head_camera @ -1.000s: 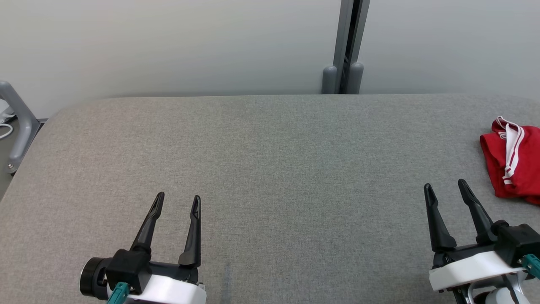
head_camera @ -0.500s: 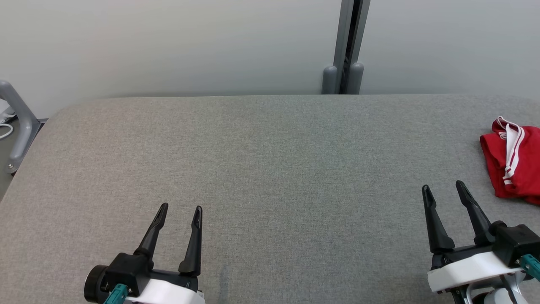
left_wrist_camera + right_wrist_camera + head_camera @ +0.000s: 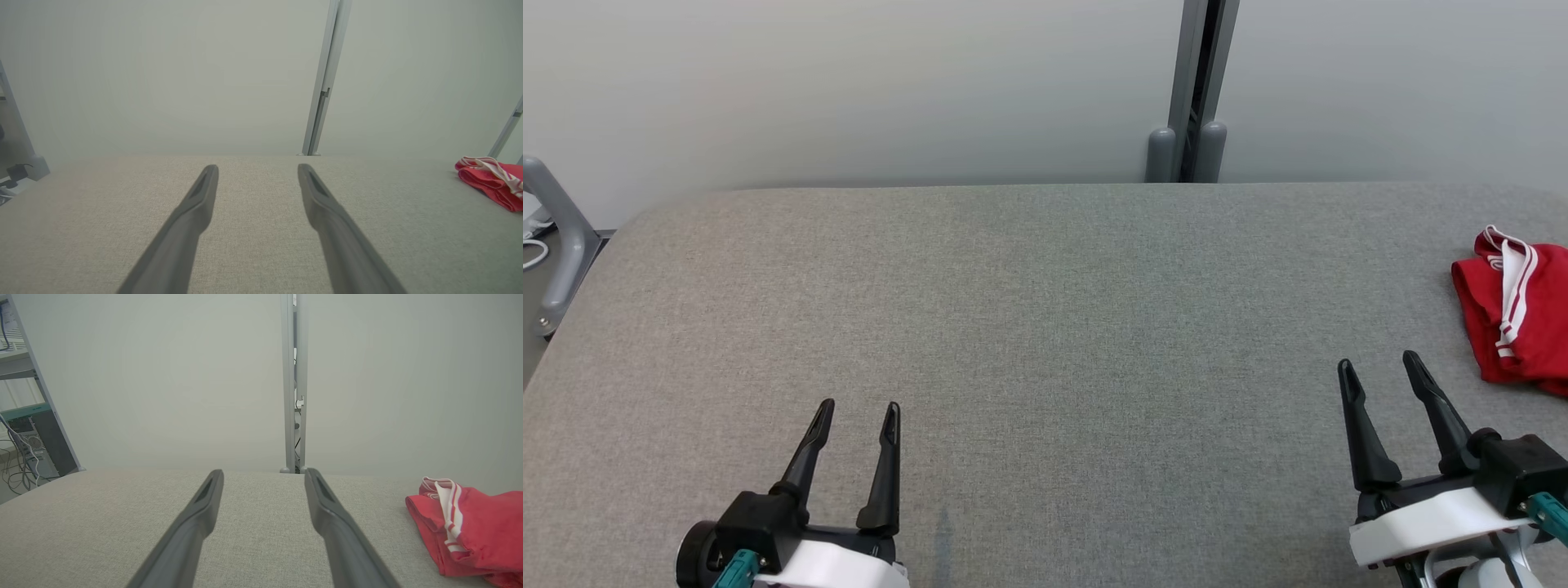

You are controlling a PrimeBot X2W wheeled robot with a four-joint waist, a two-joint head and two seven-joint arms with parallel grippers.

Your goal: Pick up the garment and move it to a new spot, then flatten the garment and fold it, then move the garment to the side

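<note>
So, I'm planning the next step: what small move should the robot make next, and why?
Probably keep the right gripper clear of the red white-striped garment, then close its jaws and draw it back to rest. The garment lies folded and set aside at the right of the grey fabric table, closest to that gripper. It and the left gripper are open and empty.

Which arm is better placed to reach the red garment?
Right, probably. The right gripper, open, is close to the red garment at the right side of the grey table; the left gripper is far across it.
</note>
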